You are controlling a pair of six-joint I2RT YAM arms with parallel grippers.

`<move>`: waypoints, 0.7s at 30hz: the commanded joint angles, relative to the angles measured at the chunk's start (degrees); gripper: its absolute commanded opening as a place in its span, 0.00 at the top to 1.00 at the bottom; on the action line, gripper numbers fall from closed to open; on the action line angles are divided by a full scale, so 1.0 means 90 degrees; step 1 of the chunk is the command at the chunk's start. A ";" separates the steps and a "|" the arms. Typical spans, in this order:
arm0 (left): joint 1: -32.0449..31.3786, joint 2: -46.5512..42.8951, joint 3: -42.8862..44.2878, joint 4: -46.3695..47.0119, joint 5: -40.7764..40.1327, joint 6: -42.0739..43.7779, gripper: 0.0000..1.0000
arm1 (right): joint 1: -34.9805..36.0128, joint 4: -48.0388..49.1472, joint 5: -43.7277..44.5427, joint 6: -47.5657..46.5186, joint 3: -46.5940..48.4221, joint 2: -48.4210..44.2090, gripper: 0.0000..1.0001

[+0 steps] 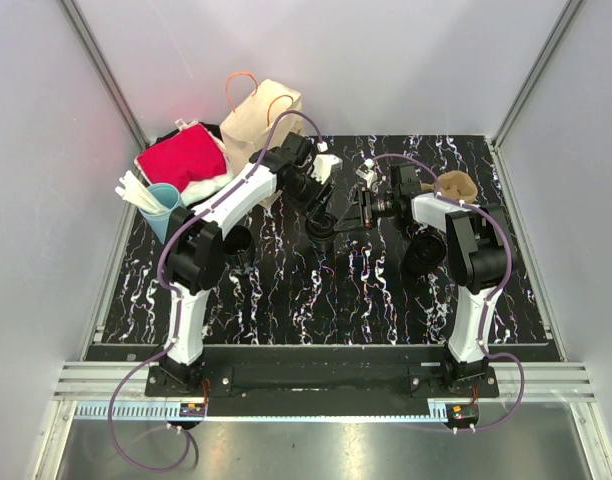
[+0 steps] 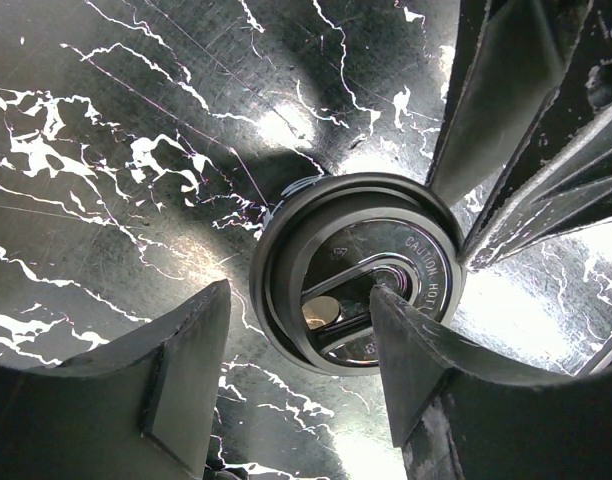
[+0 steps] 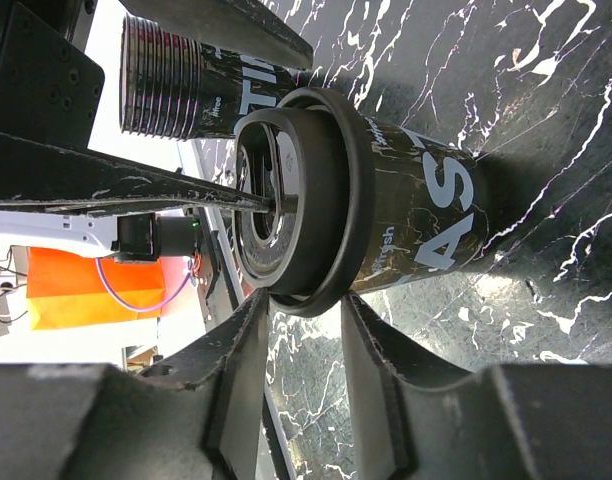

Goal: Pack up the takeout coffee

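Note:
A black takeout coffee cup (image 1: 321,238) with a black lid stands at the middle of the marbled table. In the left wrist view I look straight down on the lid (image 2: 386,260), marked "CAUTION HOT". My left gripper (image 2: 301,290) hovers over it, open; one finger overlaps the lid's edge and the other is off to the side. It also shows in the top view (image 1: 321,208). My right gripper (image 3: 304,298) comes in from the right (image 1: 354,212), and its fingertips are at the lid's rim (image 3: 326,190), still apart. The brown paper bag (image 1: 261,120) stands at the back left.
A red cloth (image 1: 181,158) on a white box lies by the bag. A blue cup (image 1: 163,208) holds white sticks at far left. More black cups (image 1: 423,255) stand by the left arm (image 1: 236,238) and the right arm. A brown object (image 1: 454,185) sits at back right.

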 commanded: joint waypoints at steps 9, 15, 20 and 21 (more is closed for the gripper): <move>0.0008 0.0021 -0.0137 0.0048 -0.0225 0.0020 0.39 | 0.0122 0.0388 0.0146 -0.0124 -0.0109 0.0074 0.64; -0.0002 0.0041 -0.0196 0.0048 -0.0245 0.0049 0.39 | 0.0209 0.0398 0.0517 -0.0085 -0.0110 0.0239 0.69; 0.0008 0.0041 -0.0283 0.0058 -0.0225 0.0069 0.39 | 0.0346 0.0243 0.0849 -0.0163 -0.0051 0.0396 0.69; 0.0017 0.0041 -0.0293 0.0048 -0.0225 0.0088 0.39 | 0.0366 0.0203 0.0908 -0.0173 -0.0012 0.0406 0.69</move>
